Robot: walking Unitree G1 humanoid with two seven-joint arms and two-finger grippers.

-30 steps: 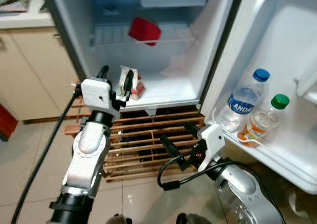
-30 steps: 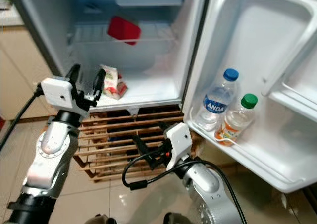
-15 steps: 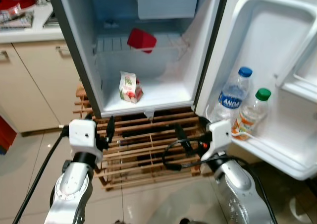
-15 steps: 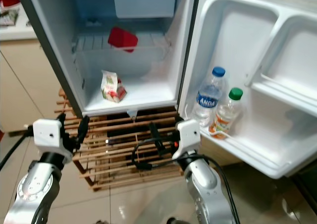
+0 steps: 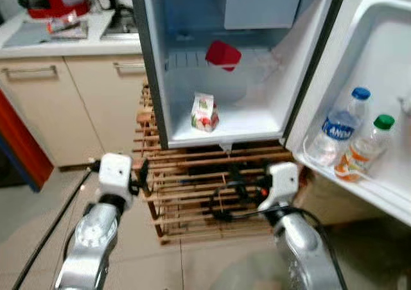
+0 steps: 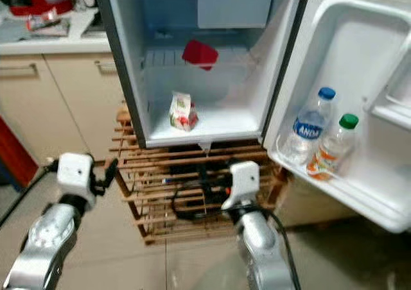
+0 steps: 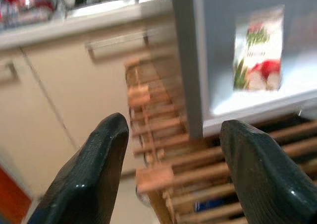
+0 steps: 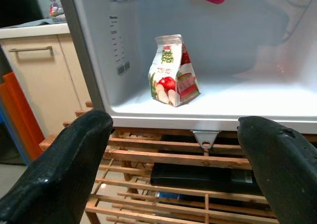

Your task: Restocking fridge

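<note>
Standing upright on the fridge (image 5: 154,78) floor, the juice carton (image 5: 204,112) sits below a red container (image 5: 223,54). Two bottles (image 5: 354,139) occupy the door shelf. Left pincer (image 7: 171,172) and right pincer (image 8: 173,179), both released and empty, hover before the wooden rack (image 5: 192,187).

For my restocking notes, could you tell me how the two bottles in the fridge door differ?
The blue-capped bottle has a blue label, while the green-capped bottle has an orange one. The blue-capped one stands nearer the fridge's interior, and the green-capped one stands farther out along the door. Both are clear plastic and stand side by side on the same door shelf.
</note>
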